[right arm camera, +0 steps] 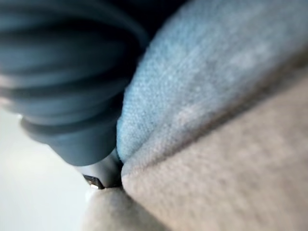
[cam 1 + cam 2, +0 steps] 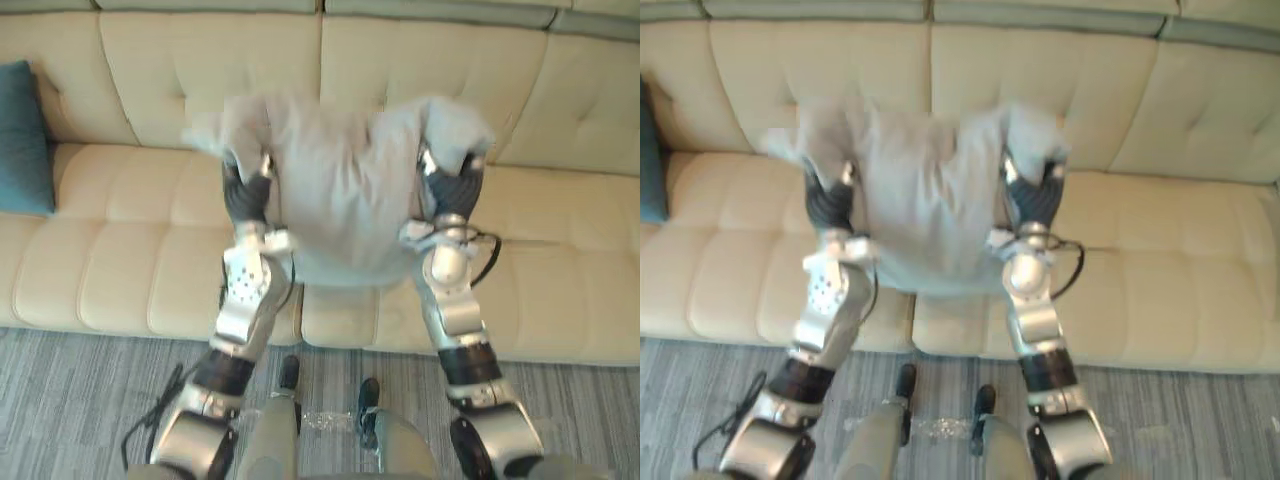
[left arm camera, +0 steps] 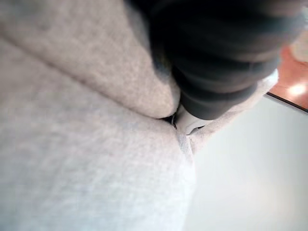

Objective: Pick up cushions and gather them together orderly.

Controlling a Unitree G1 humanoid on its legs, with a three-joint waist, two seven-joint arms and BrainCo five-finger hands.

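Left hand (image 2: 245, 195) and right hand (image 2: 455, 190) clamped the soft grey fabric cushion (image 2: 345, 190) at 2 sides and held it above the cream tufted sofa (image 2: 560, 260), probably for carrying.

Left arm (image 2: 245, 295) and right arm (image 2: 450, 300) are glossy silver-grey shells with black joint bands. Dark ribbed covers wrap the left hand (image 2: 243, 195) and right hand (image 2: 455, 192).

Bright and evenly lit across the cream sofa (image 2: 560, 110), with soft shade in its seams and beneath the grey cushion (image 2: 345, 200). Smeared at the cushion's upper corners. Out of focus in both wrist views: cloth and the dark cover of the left robot hand (image 3: 226, 57) blurred, with glare on an orange patch (image 3: 296, 77).
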